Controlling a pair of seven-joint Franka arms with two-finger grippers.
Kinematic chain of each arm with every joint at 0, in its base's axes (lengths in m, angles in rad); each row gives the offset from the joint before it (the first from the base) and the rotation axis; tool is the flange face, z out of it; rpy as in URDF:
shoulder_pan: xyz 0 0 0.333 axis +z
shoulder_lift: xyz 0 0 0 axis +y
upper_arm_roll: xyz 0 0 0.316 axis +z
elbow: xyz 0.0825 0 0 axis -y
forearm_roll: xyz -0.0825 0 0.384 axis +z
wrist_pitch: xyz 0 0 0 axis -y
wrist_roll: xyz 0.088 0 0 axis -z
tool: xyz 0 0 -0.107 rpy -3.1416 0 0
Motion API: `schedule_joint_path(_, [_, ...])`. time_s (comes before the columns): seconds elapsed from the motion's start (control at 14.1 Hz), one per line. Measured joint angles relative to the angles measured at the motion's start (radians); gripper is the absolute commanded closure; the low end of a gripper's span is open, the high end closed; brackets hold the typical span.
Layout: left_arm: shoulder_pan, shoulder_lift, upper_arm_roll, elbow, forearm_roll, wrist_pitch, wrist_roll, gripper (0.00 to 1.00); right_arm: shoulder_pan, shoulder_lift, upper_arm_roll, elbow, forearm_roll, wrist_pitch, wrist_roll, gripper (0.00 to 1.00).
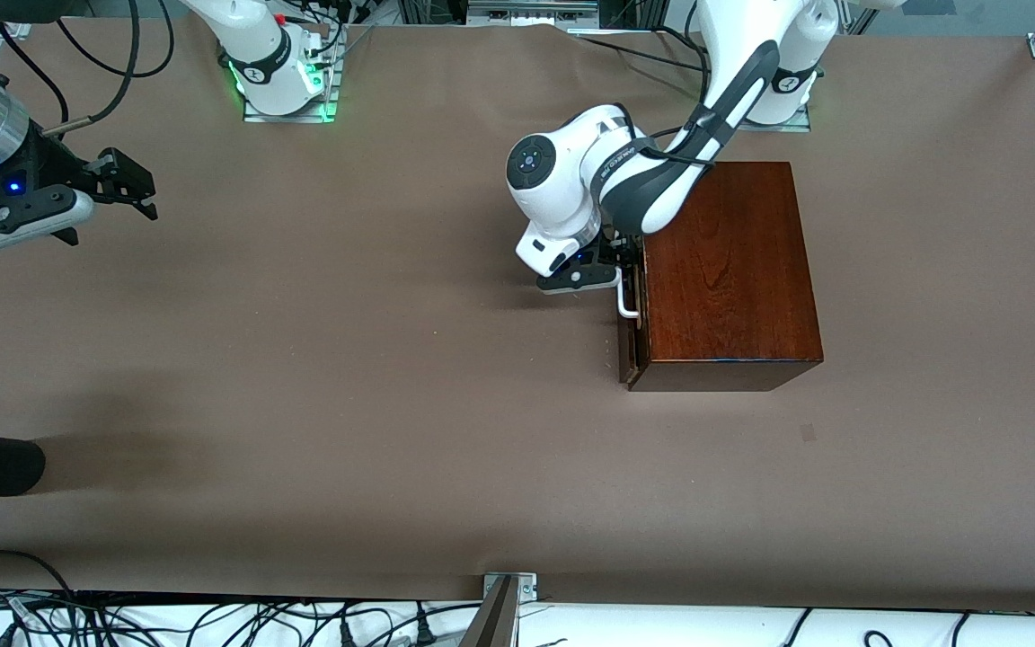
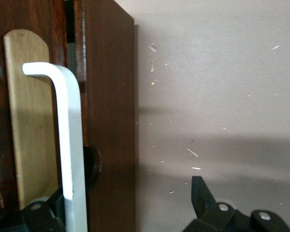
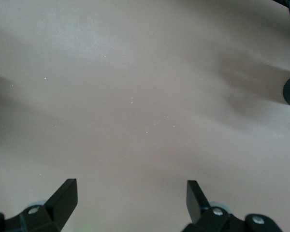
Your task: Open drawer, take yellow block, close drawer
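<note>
drawer [image 1: 632, 337] barely ajar in the wooden box [image 1: 726, 270] on the tabletop [image 1: 347, 404], yellow block unseen, likely inside | left gripper [image 1: 623, 280] at the white handle [image 1: 627, 301], jaws wide astride its bar, placed to pull | right gripper [image 1: 136, 190] waits over bare tabletop, jaws wide

Front view: high camera facing the robots across the bench [image 1: 392, 377], taking in both arm bases and the whole brown surface. Left wrist view: very close, level with the drawer [image 2: 106, 121] front and its white handle [image 2: 67, 145], both also in the front view. Right wrist view: looks down on mostly bare bench.
</note>
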Motion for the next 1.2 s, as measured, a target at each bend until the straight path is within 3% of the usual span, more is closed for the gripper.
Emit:
schedule_joint_path(0.28, [-0.033, 0.013, 0.006, 0.015, 0.011, 0.031, -0.062, 0.0, 0.0, 0.0, 0.0, 0.0, 0.0, 0.0, 0.0, 0.0])
schedule_joint_path(1.2, [-0.114, 0.104, 0.009, 0.202, -0.04, 0.034, -0.093, 0.0, 0.0, 0.002, -0.005, 0.0, 0.0, 0.004, 0.0, 0.0])
